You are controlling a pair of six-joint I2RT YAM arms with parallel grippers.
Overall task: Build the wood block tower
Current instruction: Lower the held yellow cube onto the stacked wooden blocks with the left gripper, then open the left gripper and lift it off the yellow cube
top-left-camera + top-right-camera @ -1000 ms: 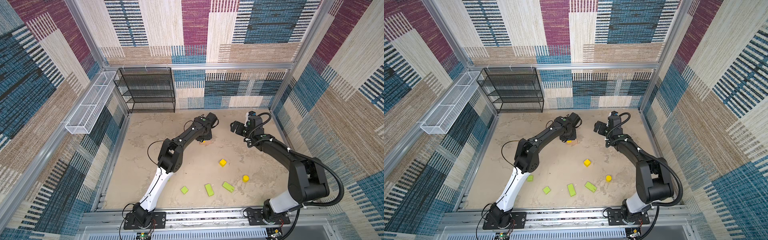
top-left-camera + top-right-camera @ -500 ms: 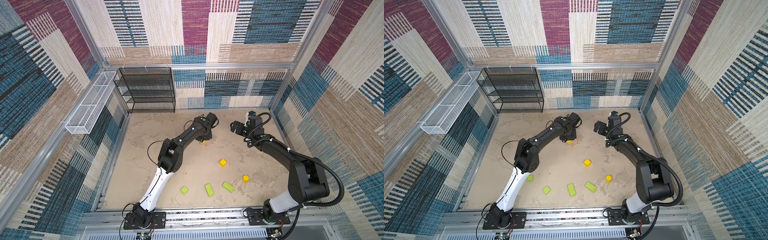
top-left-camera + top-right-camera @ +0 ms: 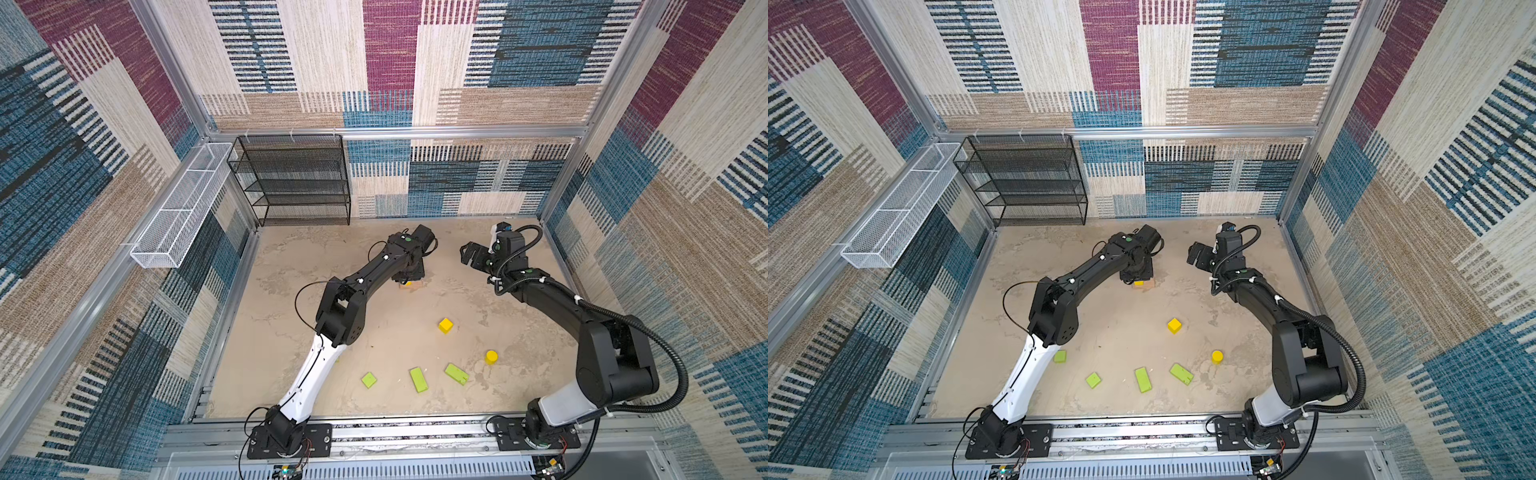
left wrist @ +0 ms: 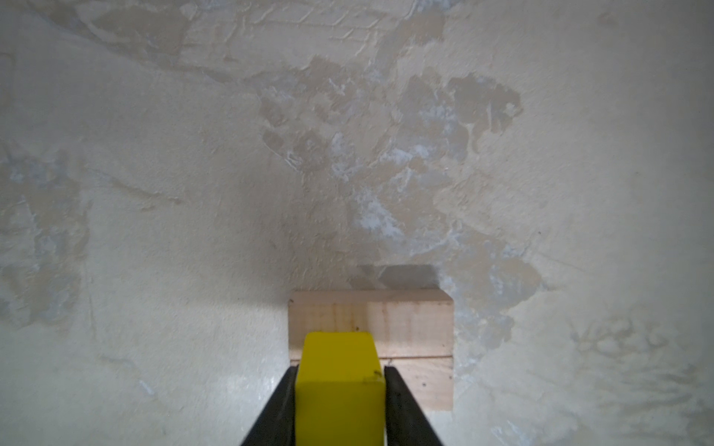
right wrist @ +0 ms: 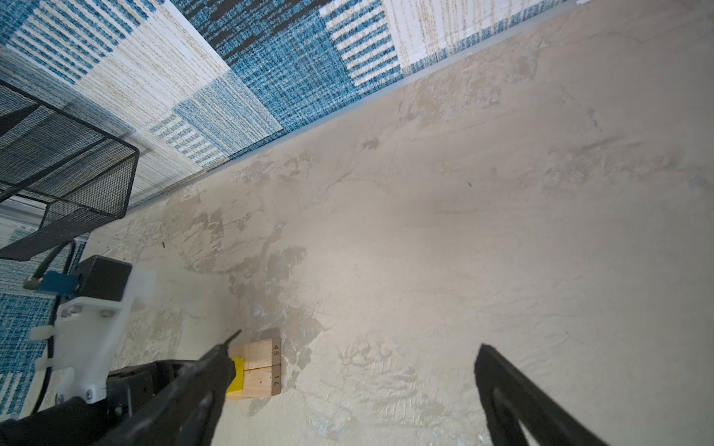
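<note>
My left pincer (image 4: 340, 386) is clamped on a yellow wooden cube (image 4: 339, 359), held over two plain tan wooden bars (image 4: 409, 320) that lie side by side on the beige surface (image 3: 395, 316), just below centre in both top views. To their right, my right pincer (image 3: 471, 255) gapes wide and holds nothing.

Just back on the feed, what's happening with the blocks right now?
The left gripper has its fingers shut on a yellow cube, held over two tan bars lying side by side; whether it touches them is unclear. The right gripper is open and empty, off to the side. A second yellow cube, a yellow cylinder and four green flat pieces lie loose, not yet used.
</note>
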